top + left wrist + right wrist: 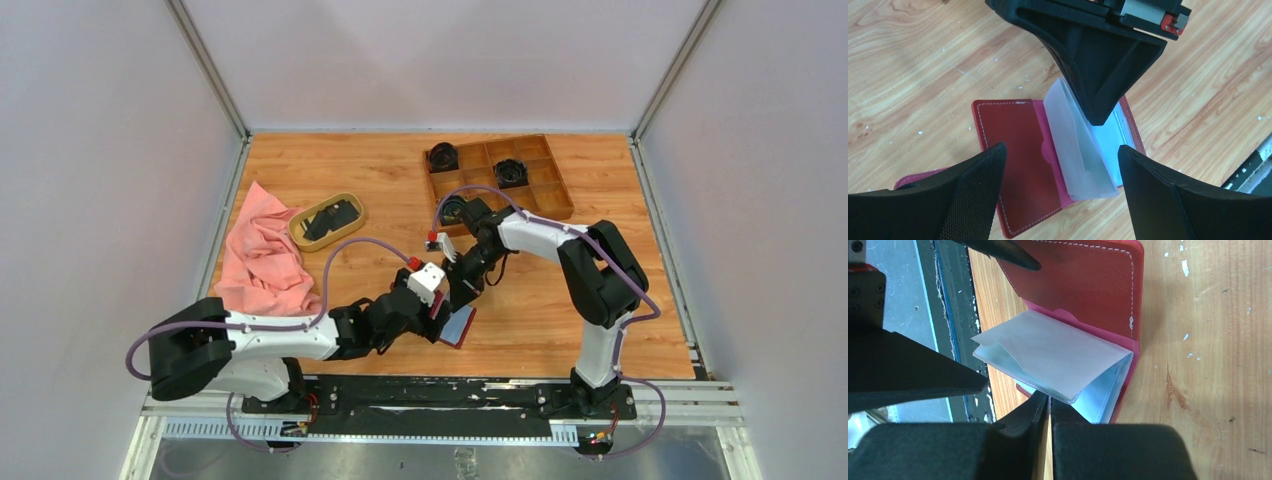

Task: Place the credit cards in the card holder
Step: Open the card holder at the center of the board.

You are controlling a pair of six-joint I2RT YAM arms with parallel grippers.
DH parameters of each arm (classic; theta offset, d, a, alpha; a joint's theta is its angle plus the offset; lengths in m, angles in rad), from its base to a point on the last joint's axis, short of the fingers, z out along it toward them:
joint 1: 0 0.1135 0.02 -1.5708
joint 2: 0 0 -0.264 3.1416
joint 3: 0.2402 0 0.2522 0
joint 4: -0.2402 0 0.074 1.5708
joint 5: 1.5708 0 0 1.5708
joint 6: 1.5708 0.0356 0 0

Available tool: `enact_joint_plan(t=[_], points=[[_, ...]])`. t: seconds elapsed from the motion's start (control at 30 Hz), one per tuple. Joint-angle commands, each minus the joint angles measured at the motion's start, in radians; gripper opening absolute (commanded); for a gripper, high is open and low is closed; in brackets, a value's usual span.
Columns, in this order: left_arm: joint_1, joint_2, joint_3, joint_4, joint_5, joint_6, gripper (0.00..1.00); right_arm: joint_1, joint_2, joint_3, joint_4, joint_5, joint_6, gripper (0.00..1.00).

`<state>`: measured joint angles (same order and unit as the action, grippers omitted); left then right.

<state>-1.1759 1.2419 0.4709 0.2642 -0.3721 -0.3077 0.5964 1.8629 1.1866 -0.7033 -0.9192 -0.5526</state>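
Note:
The card holder [458, 326] lies open near the table's front edge, dark red with pale clear pockets [1083, 150] fanned up. My left gripper [1062, 150] is open, its fingers wide apart to either side of the holder [1013, 150] just above it, touching nothing. My right gripper [1049, 401] is shut, its tip against the edge of the clear pockets [1058, 355]; only a thin tan slit shows between its fingers. In the left wrist view its fingertip [1098, 107] pokes in among the pocket leaves. Dark credit cards [330, 218] lie in the oval dish. No card shows in the holder.
The oval tan dish [303, 236] sits at mid-left beside a crumpled pink cloth [262, 255]. A wooden compartment box [540, 195] with black round items stands at the back right. The black base rail [948, 315] runs close by the holder.

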Motion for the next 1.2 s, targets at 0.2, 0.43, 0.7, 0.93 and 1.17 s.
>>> enact_joint_plan(t=[0.2,0.43,0.7,0.93,1.17], points=[[-0.011,0.116,0.051,0.009,-0.095,-0.051,0.69,-0.019,0.011,0.031,-0.053,-0.028,-0.031,0.08],[-0.007,0.105,0.004,0.010,-0.174,-0.120,0.30,-0.041,-0.015,0.041,-0.114,-0.035,-0.118,0.09],[0.043,0.068,-0.088,0.084,-0.054,-0.223,0.15,-0.047,-0.217,-0.018,-0.143,0.006,-0.287,0.10],[0.119,-0.010,-0.202,0.211,0.126,-0.263,0.14,-0.039,-0.481,-0.171,-0.009,-0.007,-0.409,0.26],[0.143,0.027,-0.215,0.242,0.271,-0.273,0.14,0.067,-0.535,-0.367,0.090,0.145,-0.831,0.45]])
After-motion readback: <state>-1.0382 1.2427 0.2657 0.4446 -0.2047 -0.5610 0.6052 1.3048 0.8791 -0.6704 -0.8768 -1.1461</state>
